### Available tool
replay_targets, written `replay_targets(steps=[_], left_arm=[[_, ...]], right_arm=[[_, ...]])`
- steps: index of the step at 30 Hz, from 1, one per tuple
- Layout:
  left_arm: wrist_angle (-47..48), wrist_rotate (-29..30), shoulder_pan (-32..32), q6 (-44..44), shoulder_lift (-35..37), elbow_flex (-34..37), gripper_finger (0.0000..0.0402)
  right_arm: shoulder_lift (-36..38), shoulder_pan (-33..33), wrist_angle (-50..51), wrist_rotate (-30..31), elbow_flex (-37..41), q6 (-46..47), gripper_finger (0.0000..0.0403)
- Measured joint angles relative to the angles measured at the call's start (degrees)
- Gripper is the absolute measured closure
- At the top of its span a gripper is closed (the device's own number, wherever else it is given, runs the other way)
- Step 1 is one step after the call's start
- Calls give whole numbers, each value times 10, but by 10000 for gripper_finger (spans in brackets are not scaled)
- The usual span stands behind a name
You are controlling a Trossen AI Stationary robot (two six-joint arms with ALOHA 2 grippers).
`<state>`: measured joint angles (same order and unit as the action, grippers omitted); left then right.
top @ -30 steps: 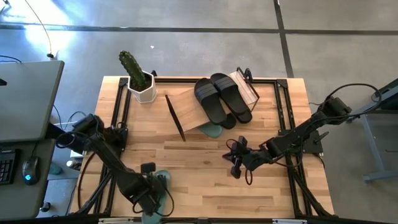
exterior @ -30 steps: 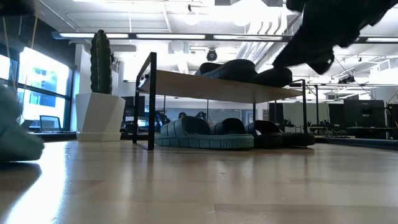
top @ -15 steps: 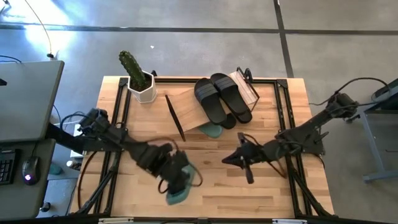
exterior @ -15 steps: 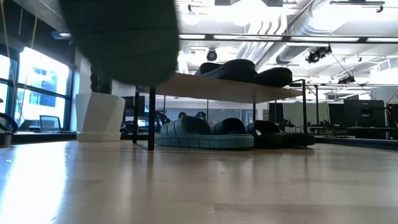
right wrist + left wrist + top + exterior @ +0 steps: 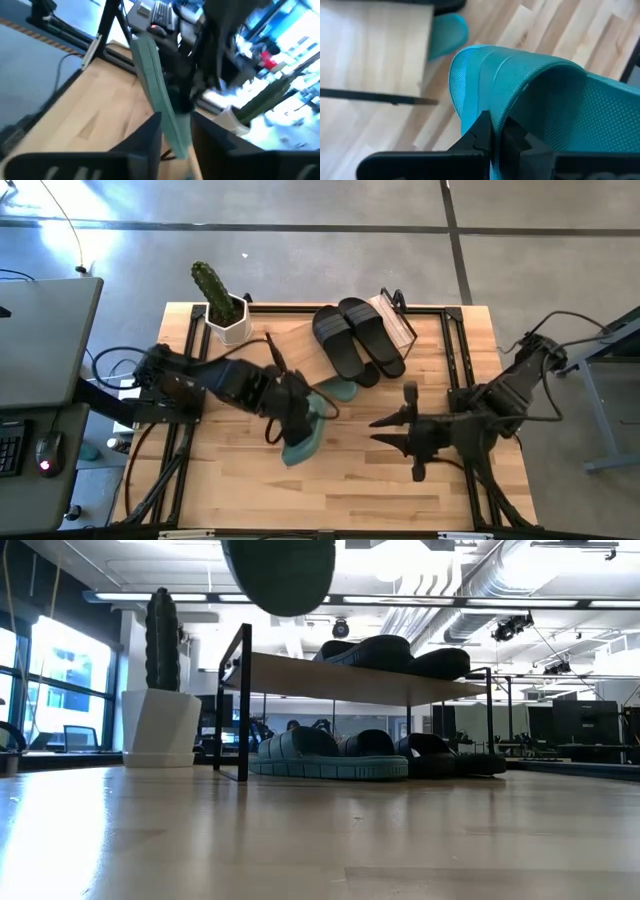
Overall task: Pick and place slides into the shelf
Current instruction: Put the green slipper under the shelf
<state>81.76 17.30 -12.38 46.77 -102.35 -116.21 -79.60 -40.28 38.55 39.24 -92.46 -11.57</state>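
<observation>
My left gripper (image 5: 298, 418) is near the table's middle, shut on a pale green slide (image 5: 302, 436) carried above the wood. In the low view that slide (image 5: 280, 575) shows high up as a dark rounded shape. The shelf (image 5: 300, 355) stands at the far middle. Two black slides (image 5: 358, 338) lie on its top board. Beneath it another green slide (image 5: 325, 755) and black slides (image 5: 440, 755) rest on the table. My right gripper (image 5: 376, 431) is open, right of the carried slide and pointing at it, apart from it. My left gripper pinches the edge of the green slide's broad strap (image 5: 512, 107) between its two fingers (image 5: 485, 132). In the high view the slide is lifted clear of the table and hangs tilted on its side below the gripper.
A white hexagonal pot with a cactus (image 5: 226, 315) stands at the far left, beside the shelf. Black frame rails (image 5: 462, 380) run along the table's left and right sides. Bare wood (image 5: 340, 490) stretches along the near side.
My left gripper has swung from the table's near-left corner up and toward the middle, close to the shelf's front, carrying the green slide, which has risen from table level to high in the low view. My right arm has left the low view's top.
</observation>
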Motion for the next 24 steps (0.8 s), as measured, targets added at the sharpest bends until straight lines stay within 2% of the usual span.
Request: replay_targets(steps=[4,8,12,16,24], left_arm=[[-1,0,23,-14,0,-4,401],[-1,-1,35,-15,0,-4,401],[-2,-2,41,-20,0,-4,401],[-3,-2,42,-21,0,-4,401],[-9,-4,41,-22,0,-4,401]], right_arm=[[-50,5,2,6,-74,-60,274],[-109,25,10,-35,-149,-86,252],[-170,47,52,-98,-227,-115,247],[-232,72,131,-134,-300,-116,247],[-299,98,188,-145,-414,-127,247]])
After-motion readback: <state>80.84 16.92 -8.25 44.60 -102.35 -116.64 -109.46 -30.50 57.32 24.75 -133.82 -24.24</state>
